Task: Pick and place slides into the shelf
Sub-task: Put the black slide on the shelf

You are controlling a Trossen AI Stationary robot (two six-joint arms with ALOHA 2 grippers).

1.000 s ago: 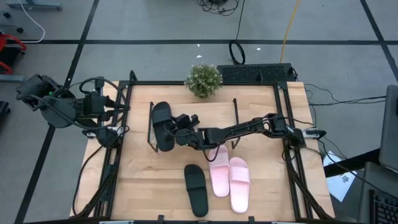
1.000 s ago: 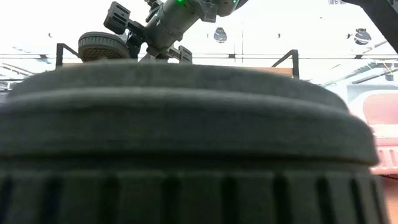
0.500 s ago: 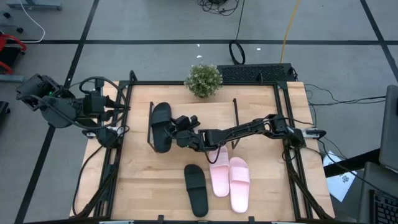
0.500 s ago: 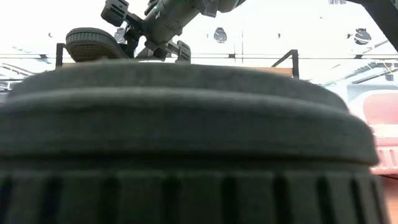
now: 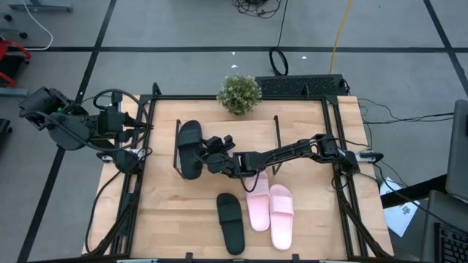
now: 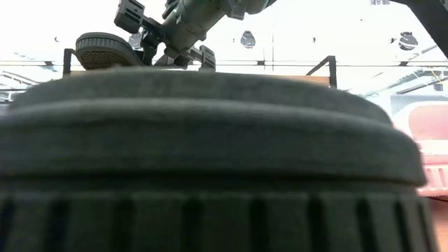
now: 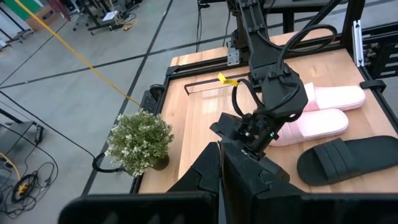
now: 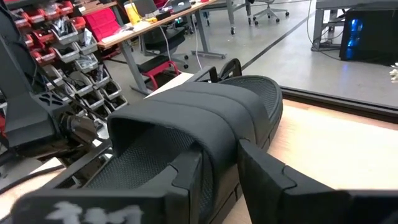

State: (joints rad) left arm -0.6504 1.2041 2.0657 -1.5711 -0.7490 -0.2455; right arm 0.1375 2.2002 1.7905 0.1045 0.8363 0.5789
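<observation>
While no writing seems legible, right pincer (image 5: 207, 151) grips black slide (image 5: 189, 148).

High view: even, diffuse overhead light, table (image 5: 164, 212) evenly lit, soft short shadows only, no glare; sharp across the field. Low view: strongly backlit, background blown out to near white; a black slide (image 6: 210, 161) right against the lens fills most of the picture, dim and soft, ribbing blurred. A second black slide (image 6: 103, 50) held above shows in silhouette. Left wrist view: bright, sharp at distance; own fingers (image 7: 205, 177) near the lens are dark and soft-edged. Right wrist view: held slide (image 8: 205, 134) reasonably sharp, nearest fingers (image 8: 261, 171) blurred, room behind in moderate focus.
</observation>
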